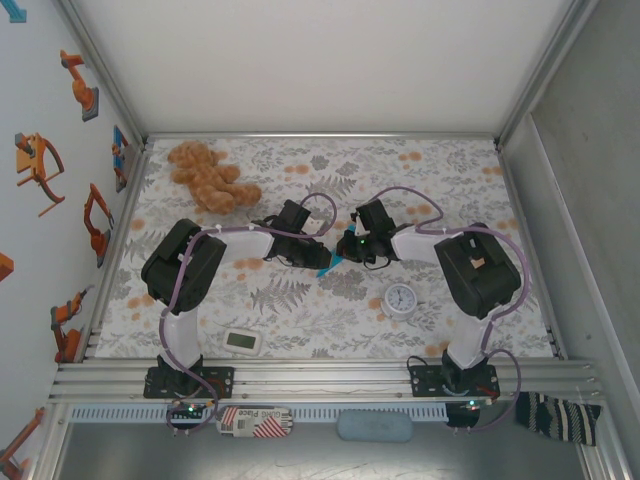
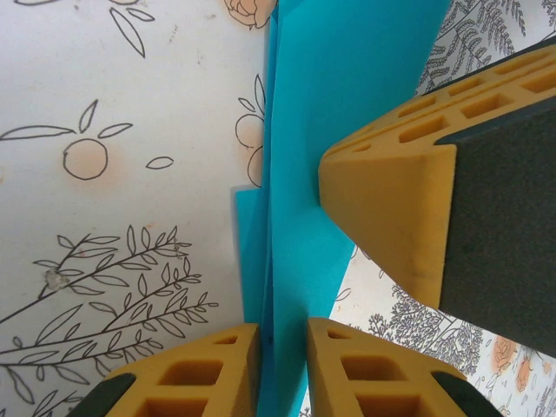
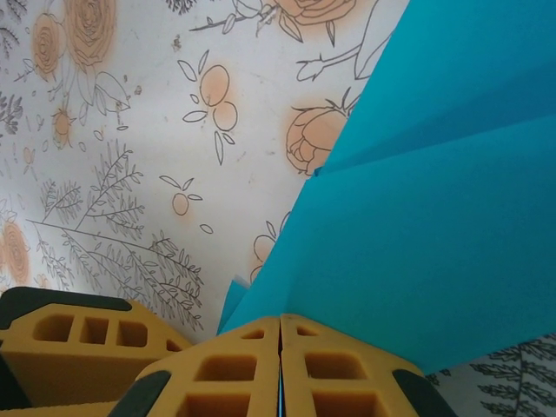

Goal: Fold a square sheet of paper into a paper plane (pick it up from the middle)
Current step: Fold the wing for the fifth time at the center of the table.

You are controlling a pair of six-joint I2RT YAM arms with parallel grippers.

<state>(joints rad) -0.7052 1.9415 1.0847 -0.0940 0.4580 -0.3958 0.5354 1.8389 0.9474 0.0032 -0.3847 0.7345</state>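
The square sheet of paper [image 1: 328,267] is turquoise and folded into narrow, creased, pointed layers; it hangs between both grippers over the middle of the table. My right gripper [image 3: 280,326] is shut on its edge, and the paper [image 3: 434,217] fans up and to the right from the pads. My left gripper [image 2: 283,334] has its jaws a narrow gap apart, with the folded paper [image 2: 339,104] running through that gap. The right gripper's yellow finger [image 2: 391,200] shows against the paper's right side. From above, the left gripper [image 1: 318,257] and right gripper [image 1: 345,258] nearly touch.
A brown teddy bear [image 1: 208,175] lies at the back left. A small round white clock [image 1: 401,299] sits to the front right of the grippers. A white rectangular gadget [image 1: 243,341] lies near the front rail [image 1: 320,375]. Walls close in the floral table on three sides.
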